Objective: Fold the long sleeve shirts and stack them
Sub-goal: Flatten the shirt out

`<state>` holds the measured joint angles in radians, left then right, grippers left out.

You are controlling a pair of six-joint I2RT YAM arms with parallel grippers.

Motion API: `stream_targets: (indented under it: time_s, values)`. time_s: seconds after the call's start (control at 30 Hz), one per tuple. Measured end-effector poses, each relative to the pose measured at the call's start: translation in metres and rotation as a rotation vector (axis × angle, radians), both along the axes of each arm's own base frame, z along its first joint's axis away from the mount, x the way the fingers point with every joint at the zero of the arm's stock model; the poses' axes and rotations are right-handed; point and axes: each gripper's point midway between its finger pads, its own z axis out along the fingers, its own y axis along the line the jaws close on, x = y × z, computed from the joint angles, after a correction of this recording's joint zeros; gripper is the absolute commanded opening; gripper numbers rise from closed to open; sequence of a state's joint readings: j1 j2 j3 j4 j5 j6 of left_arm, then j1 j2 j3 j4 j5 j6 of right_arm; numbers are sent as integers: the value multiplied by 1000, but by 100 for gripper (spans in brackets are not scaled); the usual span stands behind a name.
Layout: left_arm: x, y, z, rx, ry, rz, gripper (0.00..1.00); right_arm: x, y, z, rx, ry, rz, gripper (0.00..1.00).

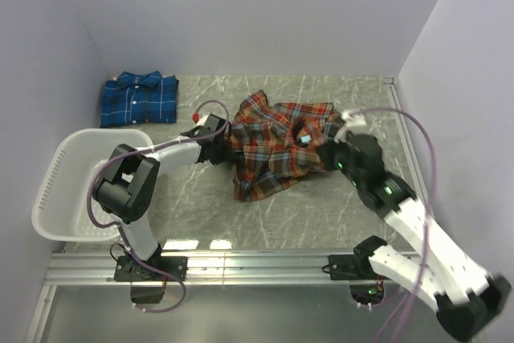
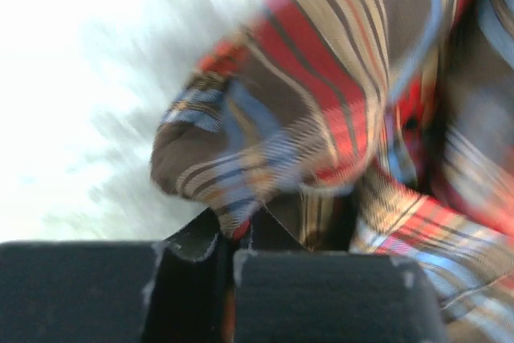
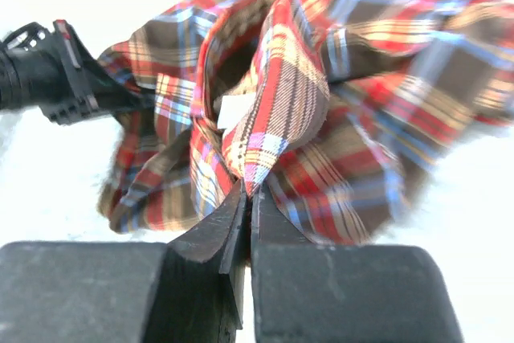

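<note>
The red-orange plaid shirt (image 1: 273, 146) lies crumpled at the table's middle, bunched up between both arms. My left gripper (image 1: 222, 136) is shut on a fold at the shirt's left edge; in the left wrist view the cloth (image 2: 305, 94) is pinched between the fingertips (image 2: 241, 226). My right gripper (image 1: 321, 150) is shut on a fold at the shirt's right side; the right wrist view shows that fold (image 3: 277, 110) rising from the closed tips (image 3: 247, 194). The blue plaid shirt (image 1: 138, 99) lies folded flat at the back left.
A white slotted basket (image 1: 76, 186) stands at the left front, beside the left arm. Walls close in the table at the back and both sides. A metal rail (image 1: 257, 267) runs along the near edge.
</note>
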<state>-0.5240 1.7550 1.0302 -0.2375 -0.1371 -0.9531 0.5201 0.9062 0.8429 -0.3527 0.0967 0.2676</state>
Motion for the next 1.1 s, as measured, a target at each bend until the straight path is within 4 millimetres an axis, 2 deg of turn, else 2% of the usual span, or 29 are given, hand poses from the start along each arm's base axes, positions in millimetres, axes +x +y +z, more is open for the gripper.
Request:
stream_targets:
  time_s: [0.07, 0.23, 0.33, 0.43, 0.5, 0.6, 0.8, 0.9, 0.97, 1.0, 1.1]
  values:
    - [16, 13, 7, 8, -18, 40, 0, -17, -19, 10, 24, -69, -45, 0]
    - [57, 54, 29, 18, -87, 159, 0, -57, -61, 12, 121, -202, -163, 0]
    - [69, 79, 32, 29, -101, 222, 0, -75, -79, 16, 209, -274, -227, 0]
    - [72, 93, 32, 45, -100, 251, 1, -84, -94, 23, 267, -329, -288, 0]
    - [71, 94, 34, 48, -105, 247, 0, -84, -99, 25, 272, -339, -314, 0]
    - [69, 95, 47, 53, -125, 234, 0, -76, -98, 17, 229, -302, -332, 0]
    - [67, 103, 94, 69, -234, 236, 1, -50, -96, 3, 95, -167, -400, 0]
    - [59, 110, 108, 78, -242, 247, 0, -45, -97, -2, 71, -103, -444, 0]
    - [49, 114, 111, 80, -239, 250, 1, -47, -98, -11, 68, -55, -467, 27]
    - [39, 115, 110, 77, -232, 248, 1, -50, -99, -17, 61, -28, -473, 48]
    - [5, 120, 90, 70, -177, 229, 10, -61, -103, -31, 36, 37, -480, 70]
